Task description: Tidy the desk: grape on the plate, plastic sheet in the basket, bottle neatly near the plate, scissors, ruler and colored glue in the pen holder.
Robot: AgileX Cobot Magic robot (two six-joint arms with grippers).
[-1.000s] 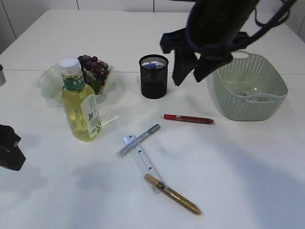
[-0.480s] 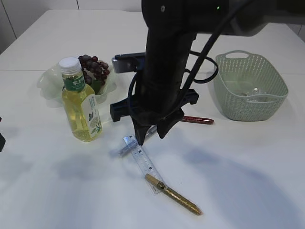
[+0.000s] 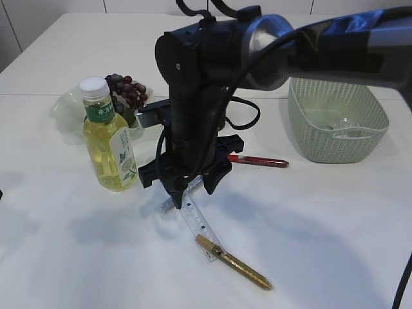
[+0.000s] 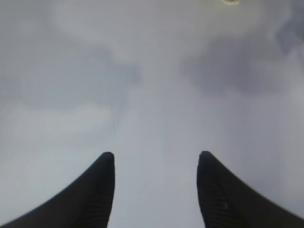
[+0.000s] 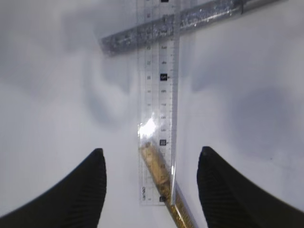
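Right wrist view: ruler (image 5: 159, 102) centred between spread, empty fingers (image 5: 88, 190).

Bottle (image 3: 110, 141): yellow liquid, white cap, green label. Grapes (image 3: 127, 91) dark purple. Basket (image 3: 337, 116) pale green, perforated weave. Ruler (image 3: 197, 223) clear w/ black marks. Glue sticks: red (image 3: 256, 160), gold glitter (image 3: 233, 261), silver glitter (image 5: 175, 24). Table (image 3: 335, 232) white.

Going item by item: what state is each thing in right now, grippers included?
bottle: upright, capped
grapes: on plate
basket: upright
ruler: flat, across silver glue pen
gold glue pen: flat, one end under ruler
red glue pen: flat
right gripper: open, over ruler
left gripper: open, empty
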